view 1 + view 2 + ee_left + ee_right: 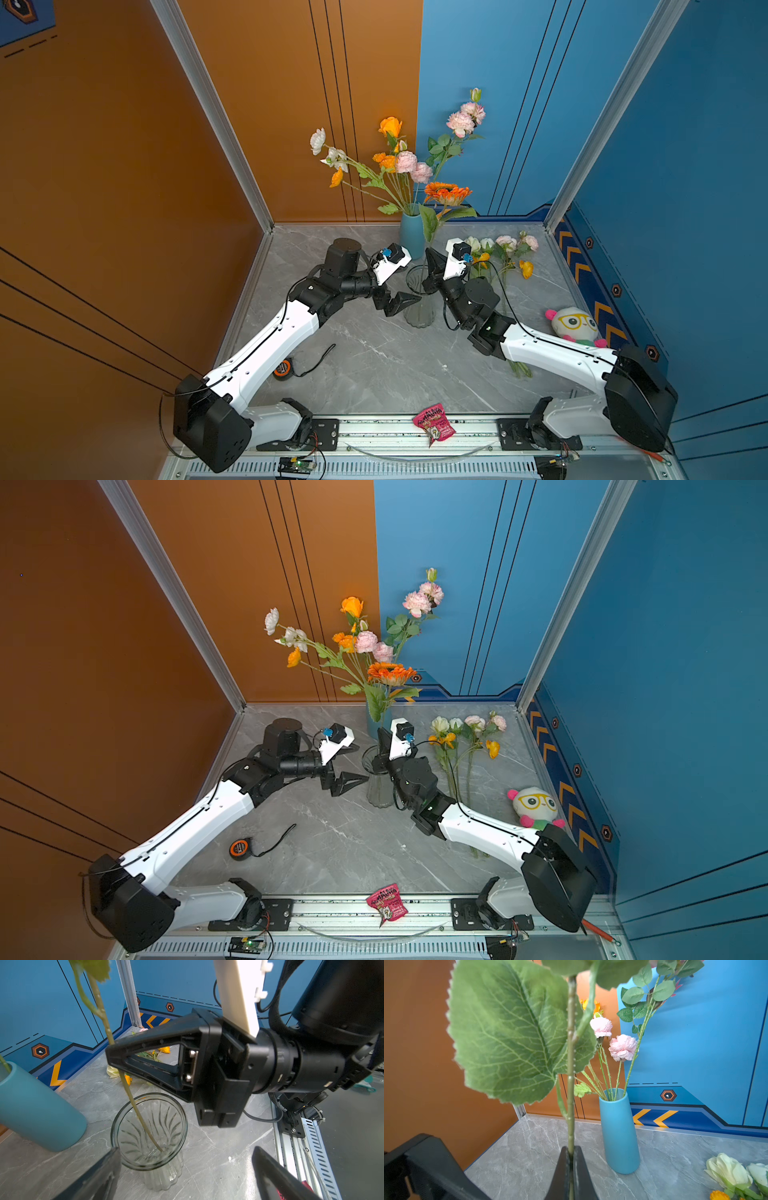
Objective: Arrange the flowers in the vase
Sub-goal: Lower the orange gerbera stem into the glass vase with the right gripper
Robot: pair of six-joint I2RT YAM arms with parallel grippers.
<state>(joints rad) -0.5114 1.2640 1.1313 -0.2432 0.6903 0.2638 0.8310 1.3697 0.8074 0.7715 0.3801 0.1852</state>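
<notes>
My right gripper [571, 1152] is shut on the green stem [570, 1084] of an orange flower [446, 193] with large leaves. It holds the flower upright, and the stem's lower end [145, 1126] stands inside the clear glass vase [180, 1120], touching its bottom. In both top views the right gripper [432, 259] is above the vase's rim [409, 282]. My left gripper [186, 1150] is open and empty, high up beside the glass vase [380, 791] on its left. More flowers [505, 253] lie on the table at the back right.
A blue vase [411, 237] holding several flowers stands at the back, just behind the glass vase. A plush toy [575, 326] sits at the right wall. An orange tape measure [281, 368] lies front left, and a pink snack packet [434, 424] lies on the front rail.
</notes>
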